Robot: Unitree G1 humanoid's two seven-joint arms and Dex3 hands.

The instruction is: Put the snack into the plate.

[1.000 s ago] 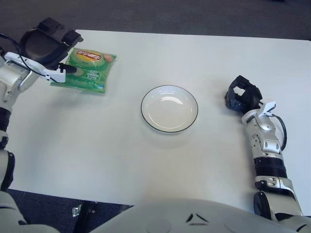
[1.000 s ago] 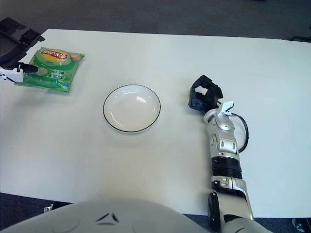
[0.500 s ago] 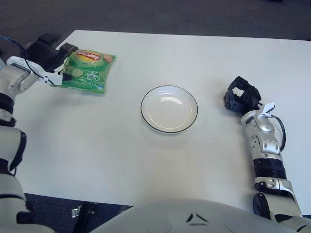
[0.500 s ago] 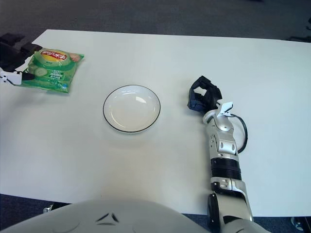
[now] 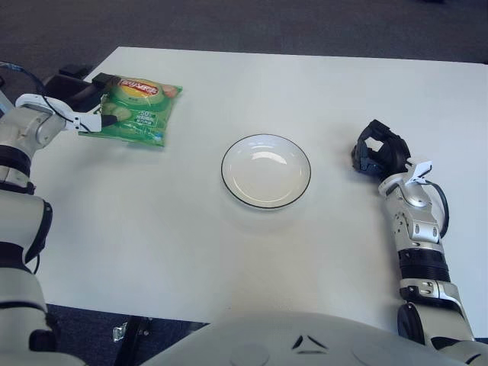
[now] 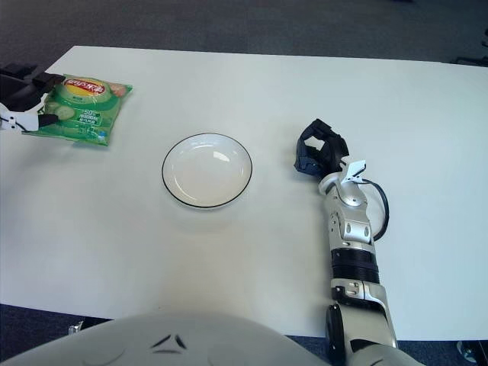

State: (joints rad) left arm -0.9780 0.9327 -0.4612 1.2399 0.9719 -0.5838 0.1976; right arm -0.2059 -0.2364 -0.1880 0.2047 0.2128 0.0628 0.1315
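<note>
A green snack bag (image 5: 139, 109) lies flat on the white table at the far left. A white plate with a dark rim (image 5: 265, 172), with nothing on it, sits at the table's middle. My left hand (image 5: 90, 100) is at the bag's left edge, well above the table. Its fingers (image 5: 82, 81) are spread along the bag's top-left corner, and the thumb tip is over the bag's lower left part. The bag still lies flat. My right hand (image 5: 377, 152) rests on the table to the right of the plate, fingers curled and holding nothing.
The white table (image 5: 152, 229) has its far edge just behind the bag and its left edge close to my left hand. Dark floor lies beyond the far edge.
My left hand has moved from above the bag's left end down and to the left, so it now straddles the bag's left edge. The bag, the plate and the right hand have not moved.
</note>
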